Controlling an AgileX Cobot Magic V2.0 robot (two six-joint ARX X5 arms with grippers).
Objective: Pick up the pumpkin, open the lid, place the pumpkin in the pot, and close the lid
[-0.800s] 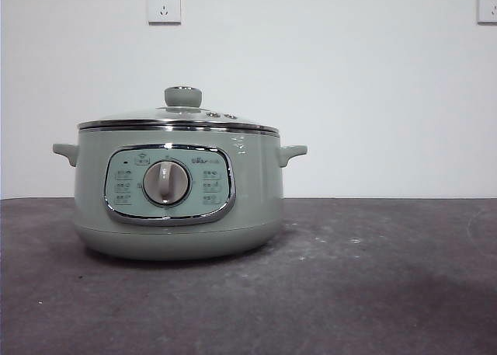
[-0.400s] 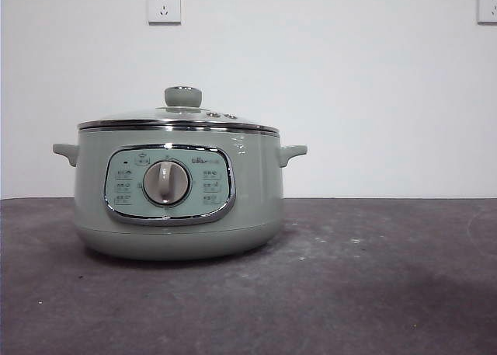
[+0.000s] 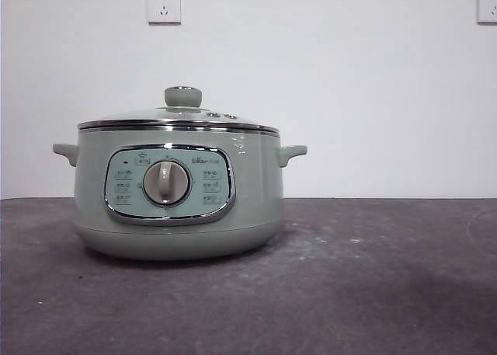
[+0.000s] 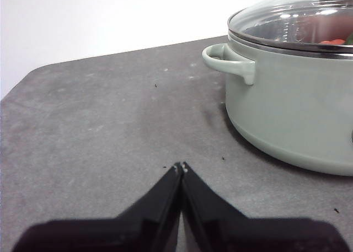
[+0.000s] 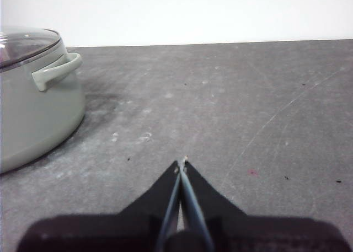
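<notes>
Two grippers parked low over the dark table (image 3: 373, 285), well clear of the action. Left gripper (image 4: 181, 166) pinched fully together, tips touching, holding nothing, off to one side of the pot (image 3: 177, 192). Right gripper (image 5: 181, 162) likewise closed tight and empty, out on the other side, near the opposite side handle (image 5: 55, 71). Pot sitting upright on the table, control panel and silver dial (image 3: 166, 182) facing front. Lid (image 3: 177, 119) seated flat on the rim, pale-green knob (image 3: 183, 96) on top. Glimpse of orange-red and a bit of green through the glass from the left wrist: pumpkin (image 4: 332, 42) inside the pot, mostly hidden. Two wall sockets (image 3: 164, 6) up behind.
</notes>
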